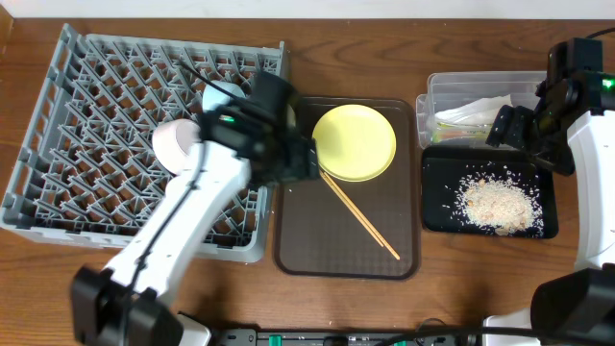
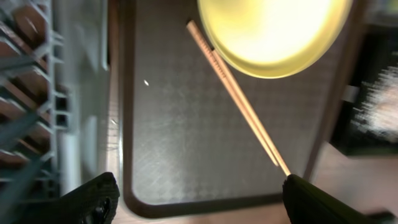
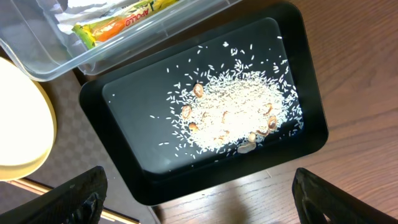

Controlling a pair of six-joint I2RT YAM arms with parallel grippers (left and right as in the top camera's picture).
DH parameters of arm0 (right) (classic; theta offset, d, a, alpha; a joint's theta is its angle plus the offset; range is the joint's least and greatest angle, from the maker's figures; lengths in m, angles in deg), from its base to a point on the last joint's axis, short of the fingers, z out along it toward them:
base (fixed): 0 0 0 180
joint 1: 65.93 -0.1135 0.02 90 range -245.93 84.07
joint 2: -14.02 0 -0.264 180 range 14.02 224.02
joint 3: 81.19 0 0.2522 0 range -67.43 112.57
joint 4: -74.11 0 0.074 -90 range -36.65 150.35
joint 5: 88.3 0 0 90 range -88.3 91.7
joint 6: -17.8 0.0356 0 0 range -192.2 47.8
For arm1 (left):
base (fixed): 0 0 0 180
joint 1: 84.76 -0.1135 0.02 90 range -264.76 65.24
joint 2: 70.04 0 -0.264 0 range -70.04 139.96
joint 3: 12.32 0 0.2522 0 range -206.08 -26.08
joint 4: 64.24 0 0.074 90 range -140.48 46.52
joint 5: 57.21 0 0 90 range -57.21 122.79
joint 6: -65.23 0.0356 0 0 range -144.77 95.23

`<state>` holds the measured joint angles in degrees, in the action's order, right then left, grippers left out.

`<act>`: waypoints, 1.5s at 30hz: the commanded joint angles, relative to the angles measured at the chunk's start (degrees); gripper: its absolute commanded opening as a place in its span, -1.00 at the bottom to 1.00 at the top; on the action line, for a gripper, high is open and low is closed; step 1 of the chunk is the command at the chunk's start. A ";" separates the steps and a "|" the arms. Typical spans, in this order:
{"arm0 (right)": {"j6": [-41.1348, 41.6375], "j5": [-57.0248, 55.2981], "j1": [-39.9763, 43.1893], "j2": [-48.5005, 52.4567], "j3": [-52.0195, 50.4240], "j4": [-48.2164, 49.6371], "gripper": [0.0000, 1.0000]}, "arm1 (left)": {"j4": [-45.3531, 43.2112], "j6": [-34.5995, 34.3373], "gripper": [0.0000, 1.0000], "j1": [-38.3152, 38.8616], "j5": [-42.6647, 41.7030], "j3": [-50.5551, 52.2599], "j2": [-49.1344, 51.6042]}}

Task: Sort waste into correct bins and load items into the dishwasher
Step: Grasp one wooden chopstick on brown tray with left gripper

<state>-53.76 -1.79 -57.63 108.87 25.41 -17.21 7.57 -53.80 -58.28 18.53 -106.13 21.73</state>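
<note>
Pale-yellow plate [image 2: 273, 31] on brown tray [image 2: 180, 155], chopsticks [image 2: 242, 106] slanting beside it

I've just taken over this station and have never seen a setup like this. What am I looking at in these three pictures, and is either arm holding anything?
These are two robot arms at a table. The overhead view looks straight down. The other two views come from a camera on each wrist, with that arm's dark fingers showing in the bottom corners.

The left end effector is open and empty over the brown serving tray, which carries a yellow plate and chopsticks.

The right end effector is open and empty over the black tray of rice crumbs. Beside it, a clear tub holds a sachet and white paper.

The grey dish rack holds a pinkish-white bowl and a light-blue bowl.
</note>
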 commanded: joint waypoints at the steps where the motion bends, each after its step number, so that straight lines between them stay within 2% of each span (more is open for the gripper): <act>1: -0.26 -0.55 0.31 -0.46 0.79 -0.09 0.86 | -2.89 -10.54 0.74 5.44 7.06 2.51 3.85; 9: -0.26 -0.52 0.31 -0.46 0.79 -0.09 0.86 | -9.99 -15.47 0.74 13.66 7.72 2.99 14.27; 12: -0.26 -0.52 0.31 -0.44 0.79 -0.09 0.86 | -10.56 -19.34 0.74 14.56 7.69 2.99 17.55; 16: -0.26 -0.52 0.31 -0.44 0.79 -0.09 0.87 | -11.72 -19.76 0.74 14.75 7.67 2.99 20.70; 34: -0.26 -0.52 0.31 -0.46 0.79 -0.09 0.88 | -12.66 -19.74 0.74 14.75 7.91 3.37 24.26; 45: -0.26 -0.52 0.31 -0.44 0.79 -0.09 0.88 | -8.46 -19.78 0.73 14.75 7.91 3.82 24.28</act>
<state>-53.76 -1.79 -57.63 108.87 25.41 -17.21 -1.24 -72.99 -43.50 25.48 -102.74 45.05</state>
